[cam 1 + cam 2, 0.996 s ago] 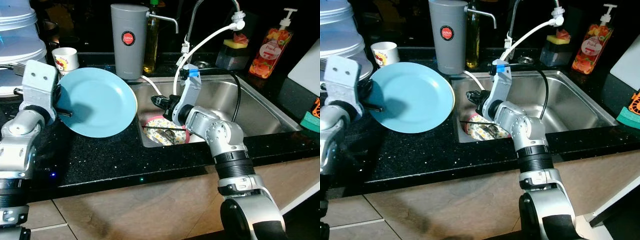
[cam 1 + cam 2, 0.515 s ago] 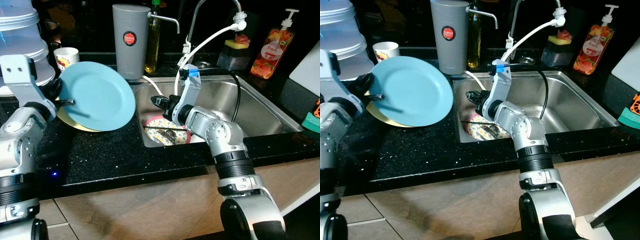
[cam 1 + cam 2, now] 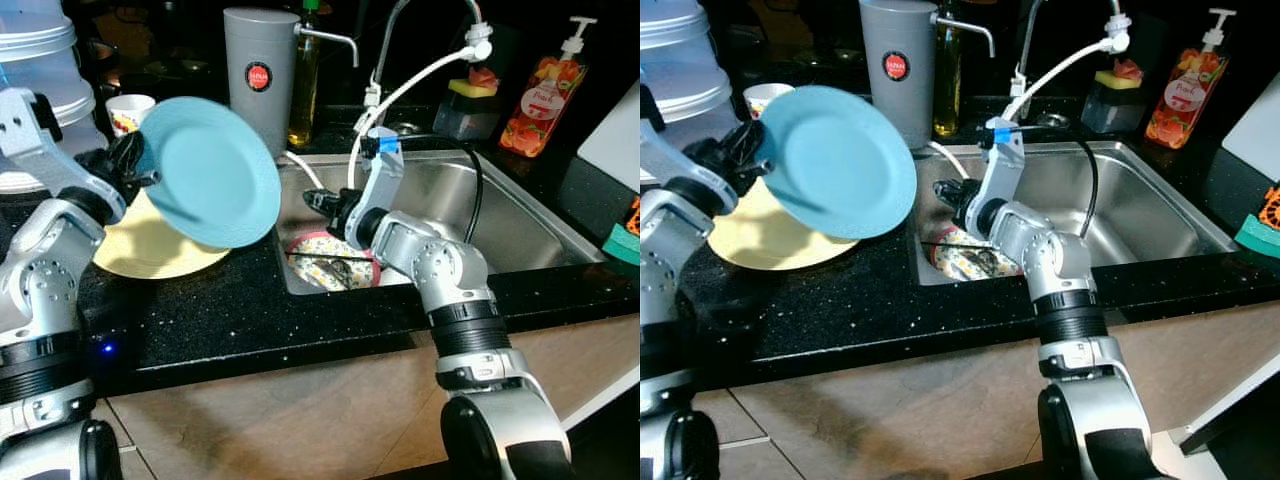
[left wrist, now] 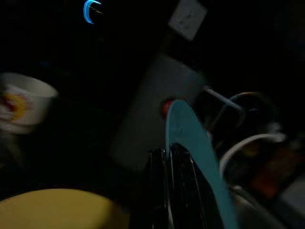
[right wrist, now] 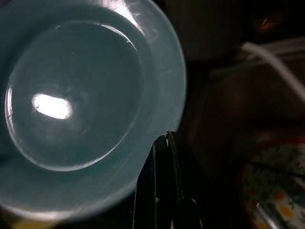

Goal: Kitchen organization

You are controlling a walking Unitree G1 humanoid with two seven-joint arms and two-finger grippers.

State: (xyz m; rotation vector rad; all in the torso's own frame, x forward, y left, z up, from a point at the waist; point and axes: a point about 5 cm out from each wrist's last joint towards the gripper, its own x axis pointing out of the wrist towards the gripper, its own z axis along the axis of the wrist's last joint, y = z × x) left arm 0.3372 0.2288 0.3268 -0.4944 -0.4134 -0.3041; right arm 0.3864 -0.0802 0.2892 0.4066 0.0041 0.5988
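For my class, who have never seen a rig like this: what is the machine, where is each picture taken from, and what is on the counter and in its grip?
This is a humanoid robot with two silver arms, each ending in a gripper of two long black fingers. Two pictures come from cameras in its head, looking down at a black kitchen counter and a steel sink. The other two come from cameras on its wrists, looking along the fingers.

The left gripper pinches the rim of a blue plate, held tilted above a yellow plate that lies on the counter. The left wrist view shows the blue plate edge-on between the fingers. The right gripper reaches over the sink, its fingers shut on nothing, above a flowered dish.

Behind stand a grey canister, a paper cup and a soap bottle.
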